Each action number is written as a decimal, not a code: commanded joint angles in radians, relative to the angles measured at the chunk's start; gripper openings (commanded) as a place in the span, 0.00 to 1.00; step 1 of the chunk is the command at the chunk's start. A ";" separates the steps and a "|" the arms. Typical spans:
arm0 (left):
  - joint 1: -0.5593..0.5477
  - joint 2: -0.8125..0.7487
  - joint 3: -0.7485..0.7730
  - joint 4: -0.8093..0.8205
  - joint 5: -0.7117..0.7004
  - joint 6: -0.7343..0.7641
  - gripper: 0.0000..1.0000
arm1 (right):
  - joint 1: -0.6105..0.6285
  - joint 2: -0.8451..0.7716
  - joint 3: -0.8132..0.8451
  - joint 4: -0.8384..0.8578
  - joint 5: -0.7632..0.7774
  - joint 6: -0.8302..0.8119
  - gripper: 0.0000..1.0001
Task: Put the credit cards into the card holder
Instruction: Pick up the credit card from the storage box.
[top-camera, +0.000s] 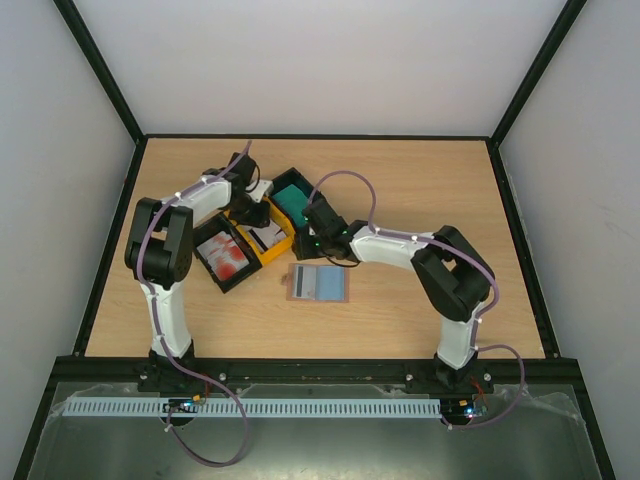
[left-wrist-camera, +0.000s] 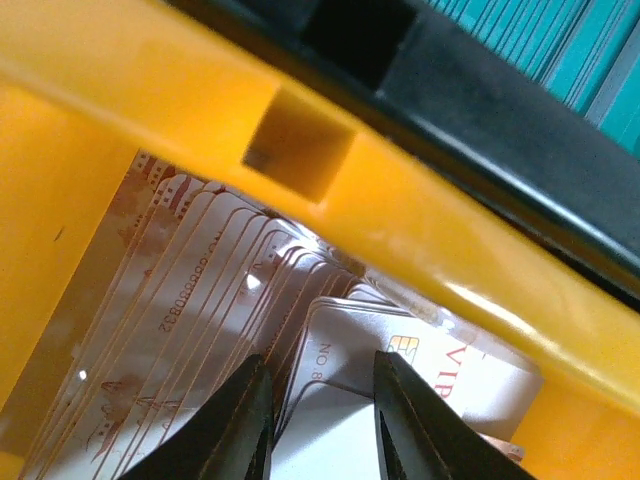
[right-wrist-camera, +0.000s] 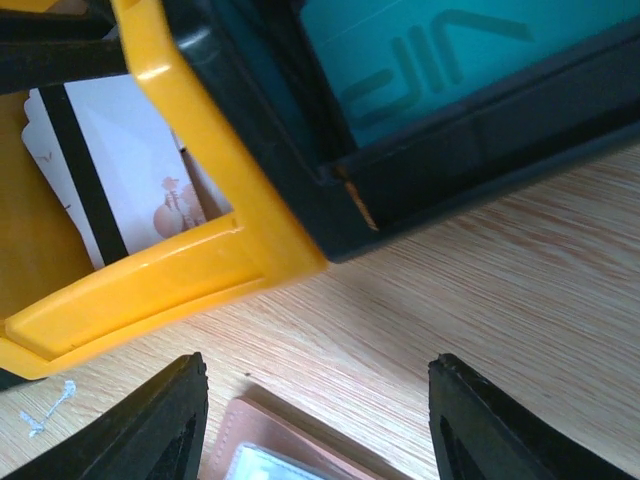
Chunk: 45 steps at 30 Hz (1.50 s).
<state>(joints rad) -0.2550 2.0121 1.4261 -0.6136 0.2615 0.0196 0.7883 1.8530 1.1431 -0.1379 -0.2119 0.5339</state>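
A: L pincer (left-wrist-camera: 320, 385)?
B: Jaws narrow, either side of a pale card (left-wrist-camera: 322, 450) in yellow tray (left-wrist-camera: 420, 230); grip, can't tell.
A: R pincer (right-wrist-camera: 318, 375)?
B: Wide open, empty, over surface (right-wrist-camera: 500, 280) nr card holder (top-camera: 318, 283), which lies open, centre.

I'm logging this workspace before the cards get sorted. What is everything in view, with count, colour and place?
Wooden table: one, light brown, under everything.
Yellow plastic tray: one, between the black trays.
Left black plastic tray: one, beside the yellow tray.
Rear black plastic tray: one, behind the yellow tray.
Pale whitish cards: stack, in the yellow tray.
Red-and-white blotched cards: stack, in the left black tray.
Teal cards: stack, in the rear black tray.
Pinkish-brown leather-like card holder: one, open, blue-grey inside, in front of the trays.
Left gripper: black, over the pale cards.
Right gripper: black, open, above the holder's edge.
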 joint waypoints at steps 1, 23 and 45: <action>-0.006 0.027 0.021 -0.068 0.000 0.014 0.27 | 0.022 0.042 0.058 -0.038 0.017 -0.037 0.59; -0.018 -0.091 -0.019 -0.094 0.128 -0.011 0.20 | 0.026 0.127 0.151 -0.087 0.053 -0.030 0.58; -0.049 -0.159 -0.124 -0.094 0.111 0.048 0.20 | 0.026 0.148 0.169 -0.107 0.046 -0.019 0.57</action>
<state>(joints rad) -0.2871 1.8732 1.3479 -0.6365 0.3325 0.0353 0.8112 1.9732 1.2858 -0.2031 -0.1848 0.5163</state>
